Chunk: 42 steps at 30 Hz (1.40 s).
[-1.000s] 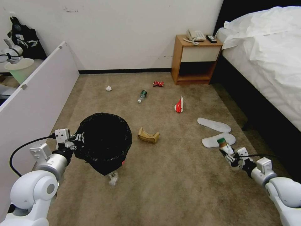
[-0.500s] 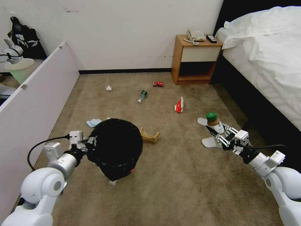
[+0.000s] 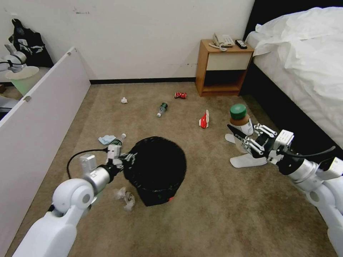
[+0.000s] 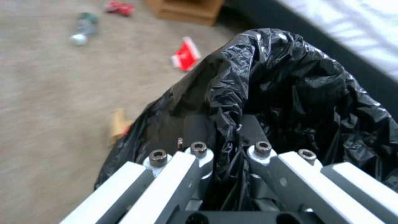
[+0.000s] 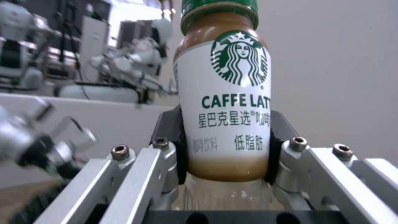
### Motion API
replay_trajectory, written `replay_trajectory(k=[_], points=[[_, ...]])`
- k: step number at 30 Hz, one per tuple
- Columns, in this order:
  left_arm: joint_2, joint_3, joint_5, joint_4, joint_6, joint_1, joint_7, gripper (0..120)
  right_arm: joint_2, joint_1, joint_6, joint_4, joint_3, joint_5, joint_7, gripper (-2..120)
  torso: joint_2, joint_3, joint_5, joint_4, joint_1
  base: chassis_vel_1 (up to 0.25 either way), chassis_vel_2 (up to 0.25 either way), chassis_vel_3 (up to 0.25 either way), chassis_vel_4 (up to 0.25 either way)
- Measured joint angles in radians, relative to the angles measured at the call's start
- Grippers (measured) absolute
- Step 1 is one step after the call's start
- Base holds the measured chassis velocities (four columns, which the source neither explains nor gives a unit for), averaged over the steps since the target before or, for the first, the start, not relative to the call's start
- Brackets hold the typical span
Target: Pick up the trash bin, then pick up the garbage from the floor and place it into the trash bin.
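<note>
Above floor [image 3: 214, 214]: right tool [image 3: 246, 140] pinches bottle [image 3: 241, 121] upright (cap up); left tool [image 3: 123, 160] clamps trash bin [image 3: 157, 171] rim.

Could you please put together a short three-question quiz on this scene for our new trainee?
1. True or false: the left hand is shut on the rim of the trash bin.
2. What does the right hand hold? A) a crushed red can B) a coffee bottle with a green cap C) a white slipper
3. Fill in: the red-white carton lies on the ____.

Key
1. True: its fingers pinch the black bag at the rim, and the bin hangs tilted above the floor.
2. B: the coffee bottle stands upright between the fingers.
3. Floor, the beige carpet, between the bin and the nightstand.
</note>
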Motion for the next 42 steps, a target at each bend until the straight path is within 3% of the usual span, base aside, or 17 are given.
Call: replay_trajectory(k=[1,2,4,5,6,7,8,10,13,18,29,42], points=[[0.0,0.044,-0.003,0.026,-0.037,-0.025,0.026,4,-0.009,0.004,-0.001,0.012,-0.001,0.019,-0.004,30,0.0,0.0,0.0,-0.0001,0.0,0.0,0.0,0.0,0.0],[0.0,0.044,-0.003,0.026,-0.037,-0.025,0.026,4,-0.009,0.004,-0.001,0.012,-0.001,0.019,-0.004,30,0.0,0.0,0.0,-0.0001,0.0,0.0,0.0,0.0,0.0],[-0.01,0.136,-0.005,0.062,-0.089,-0.067,0.07,4,-0.02,0.004,-0.003,0.033,-0.007,0.049,-0.013,30,0.0,0.0,0.0,0.0,0.0,0.0,0.0,0.0,0.0],[-0.01,0.136,-0.005,0.062,-0.089,-0.067,0.07,4,-0.02,0.004,-0.003,0.033,-0.007,0.049,-0.013,30,0.0,0.0,0.0,0.0,0.0,0.0,0.0,0.0,0.0],[-0.021,0.191,-0.008,0.082,-0.105,-0.094,0.086,4,-0.025,0.004,-0.003,0.041,-0.015,0.057,-0.023,30,0.0,0.0,0.0,-0.0002,0.0,0.0,0.0,0.0,0.0],[-0.028,0.223,-0.01,0.095,-0.113,-0.112,0.091,4,-0.028,0.004,-0.004,0.045,-0.023,0.059,-0.031,30,0.0,0.0,0.0001,-0.0004,0.0,0.0,0.0,0.0,0.0],[-0.028,0.223,-0.01,0.095,-0.113,-0.112,0.091,4,-0.028,0.004,-0.004,0.045,-0.023,0.059,-0.031,30,0.0,0.0,0.0001,-0.0004,0.0,0.0,0.0,0.0,0.0],[-0.05,0.297,-0.02,0.135,-0.13,-0.158,0.102,4,-0.034,0.003,-0.004,0.051,-0.047,0.059,-0.05,30,0.0,0.0,0.0001,-0.0002,0.0,0.0,0.0,0.0,0.0],[-0.059,0.326,-0.026,0.156,-0.14,-0.18,0.108,4,-0.034,0.003,-0.004,0.053,-0.058,0.059,-0.057,30,0.0,0.0,0.0002,-0.0002,0.0,0.0,0.0,0.0,0.0],[-0.095,0.415,-0.059,0.236,-0.17,-0.245,0.134,4,-0.017,0.01,-0.004,0.044,-0.106,0.041,-0.084,30,0.0,0.0,0.0001,-0.0001,0.0,0.0,0.0,0.0,0.0],[-0.166,0.514,-0.1,0.349,-0.213,-0.295,0.195,4,0.041,0.04,-0.007,0.001,-0.209,-0.021,-0.117,30,0.0,0.0,0.0,-0.0001,0.0,0.0,0.0,0.0,0.0],[-0.183,0.53,-0.119,0.36,-0.221,-0.288,0.217,4,0.054,0.033,-0.007,-0.053,-0.245,-0.079,-0.143,30,0.0,0.0,0.0,-0.0001,0.0,0.0,0.0,0.0,0.0]])
